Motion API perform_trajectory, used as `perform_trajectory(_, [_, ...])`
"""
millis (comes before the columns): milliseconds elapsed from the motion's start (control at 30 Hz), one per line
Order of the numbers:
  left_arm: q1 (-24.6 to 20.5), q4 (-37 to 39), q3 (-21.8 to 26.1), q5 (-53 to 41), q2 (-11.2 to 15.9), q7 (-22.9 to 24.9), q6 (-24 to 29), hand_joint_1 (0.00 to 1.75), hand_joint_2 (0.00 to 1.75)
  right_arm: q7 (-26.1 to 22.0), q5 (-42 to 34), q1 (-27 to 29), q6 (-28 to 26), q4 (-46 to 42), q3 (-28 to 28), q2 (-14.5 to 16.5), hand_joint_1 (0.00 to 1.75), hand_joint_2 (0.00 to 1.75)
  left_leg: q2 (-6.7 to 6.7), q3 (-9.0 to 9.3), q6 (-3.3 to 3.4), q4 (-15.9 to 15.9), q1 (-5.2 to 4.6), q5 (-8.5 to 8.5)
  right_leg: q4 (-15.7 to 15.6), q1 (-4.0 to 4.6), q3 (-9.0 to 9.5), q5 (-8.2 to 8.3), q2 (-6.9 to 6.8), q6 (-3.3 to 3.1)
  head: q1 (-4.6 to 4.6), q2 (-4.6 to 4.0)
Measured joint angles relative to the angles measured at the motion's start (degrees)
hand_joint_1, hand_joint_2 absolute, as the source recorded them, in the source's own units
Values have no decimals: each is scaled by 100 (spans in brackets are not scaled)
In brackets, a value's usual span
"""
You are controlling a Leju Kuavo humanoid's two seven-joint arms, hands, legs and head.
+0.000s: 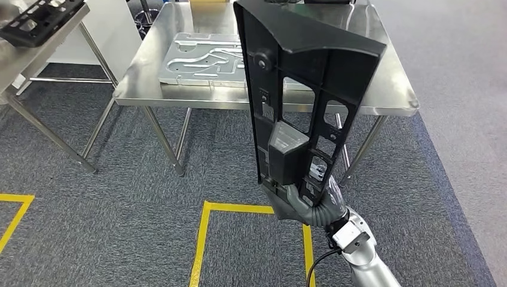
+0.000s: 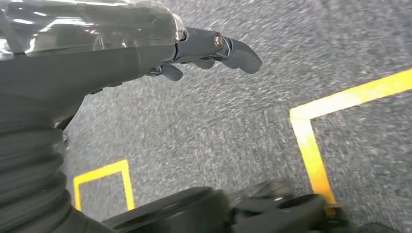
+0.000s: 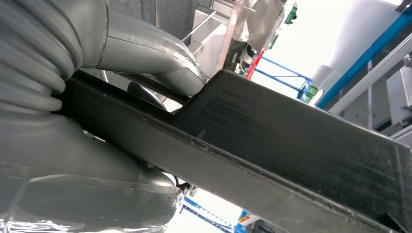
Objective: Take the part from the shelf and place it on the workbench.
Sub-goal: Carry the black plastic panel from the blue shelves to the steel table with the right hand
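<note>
My right hand (image 1: 305,200) grips the lower end of a long black plastic part (image 1: 302,89) with ribs and cut-outs, held upright in front of me. The right wrist view looks along the part's dark edge (image 3: 291,150) with my thumb and fingers (image 3: 160,58) wrapped round it. Beyond the part stands the steel workbench (image 1: 155,78). My left hand (image 2: 209,48) hangs over the grey carpet with its fingers lightly curled and nothing in it.
A pressed metal plate (image 1: 203,60) lies on the workbench. At the left another steel table (image 1: 24,60) carries a black part (image 1: 36,21). Yellow tape lines (image 1: 206,239) mark the carpet before the bench.
</note>
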Motion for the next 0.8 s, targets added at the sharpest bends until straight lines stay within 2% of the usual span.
perform_trajectory(67, [16, 0, 8, 9, 3, -4, 1, 0, 175, -3, -7, -12, 6, 24, 0, 2, 175, 175, 13, 39, 10, -624, 0, 646, 4, -3, 85, -52, -14, 34, 1, 0])
perform_trajectory(100, [25, 0, 15, 19, 3, -4, 3, 0, 175, -7, -13, -24, 14, 37, 1, 4, 175, 175, 23, 52, 38, -892, -10, 818, 6, -3, 112, -62, -21, 56, 1, 0])
perform_trajectory(133, [32, 0, 21, 33, 3, -7, 9, 0, 175, -11, -21, -42, 25, 52, 1, 7, 175, 175, 34, 47, 81, -1041, -28, 874, 5, -2, 119, -64, -26, 87, 1, 0])
perform_trajectory(200, [39, 0, 33, 64, 4, -20, 25, 0, 175, -15, -32, -80, 48, 91, 3, 11, 175, 175, 47, -13, 192, -1083, -60, 863, 1, 2, 114, -60, -26, 163, 0, 0])
perform_trajectory(233, [38, 0, 38, 71, 2, -27, 33, 0, 175, -16, -35, -102, 55, 105, 4, 13, 175, 175, 48, -7, 245, -1096, -51, 944, 4, 7, 110, -67, -31, 203, 1, 0])
perform_trajectory(300, [39, 0, 49, 68, -3, -35, 42, 0, 175, -20, -40, -143, 58, 122, 4, 14, 175, 175, 51, 22, 308, -1146, -26, 1076, 185, 12, 37, -198, -44, 252, 1, 0])
perform_trajectory(333, [39, 0, 53, 64, -7, -38, 45, 0, 175, -21, -44, -157, 54, 126, 4, 14, 175, 175, 55, 37, 327, -1168, -16, 1106, 437, 13, -79, -345, -50, 265, 1, 0])
perform_trajectory(400, [41, 0, 58, 48, -8, -41, 43, 0, 175, -17, -51, -144, 42, 129, 4, 15, 175, 175, 64, 39, 356, -1171, -31, 1103, 1188, 8, -440, -699, -54, 276, 1, 0])
perform_trajectory(433, [42, 0, 60, 38, -8, -39, 40, 0, 175, -12, -52, -122, 32, 129, 4, 15, 175, 175, 63, 45, 363, -1169, -38, 1088, 1515, 7, -610, -800, -55, 281, 1, 0])
perform_trajectory(467, [44, 0, 60, 29, -8, -37, 36, 0, 175, -5, -52, -99, 23, 129, 4, 15, 175, 175, 58, 61, 365, -1167, -43, 1067, 1664, 7, -697, -794, -56, 282, 1, 0])
perform_trajectory(500, [45, 0, 61, 21, -8, -34, 33, 0, 175, 1, -52, -79, 15, 128, 4, 16, 175, 175, 49, 90, 361, -1165, -46, 1038, 1592, 7, -677, -680, -56, 276, 1, 0])
perform_trajectory(567, [52, 0, 61, 14, -8, -32, 32, 0, 175, 7, -52, -61, 8, 126, 4, 17, 175, 175, 36, 183, 333, -1162, -50, 945, 893, 12, -353, -268, -60, 241, 1, 0])
perform_trajectory(600, [56, 0, 63, 14, -8, -32, 33, 0, 175, 7, -52, -57, 8, 125, 4, 19, 175, 175, 35, 219, 308, -1153, -62, 891, 540, 25, -178, -135, -63, 217, 1, 0])
perform_trajectory(633, [61, 0, 65, 14, -8, -32, 36, 0, 175, 8, -52, -54, 5, 121, 5, 25, 175, 175, 37, 238, 280, -1149, -72, 846, 291, 34, -51, -84, -66, 186, 1, 0])
perform_trajectory(667, [64, 0, 67, 13, -7, -32, 39, 0, 175, 9, -52, -48, 3, 117, 5, 32, 175, 175, 41, 241, 251, -1154, -79, 814, 190, 45, 2, -120, -66, 154, 1, 0])
perform_trajectory(767, [54, -3, 69, 8, 1, -32, 49, 0, 175, 10, -52, -35, 0, 102, 7, 50, 175, 175, 47, 297, 163, -1188, -87, 745, 125, 35, 59, -225, -56, 60, 1, 0])
perform_trajectory(800, [50, -4, 69, 7, 3, -32, 50, 0, 175, 9, -52, -37, 0, 98, 6, 56, 175, 175, 48, 274, 130, -1090, -85, 683, 100, 20, 95, -248, -59, 27, 0, 0])
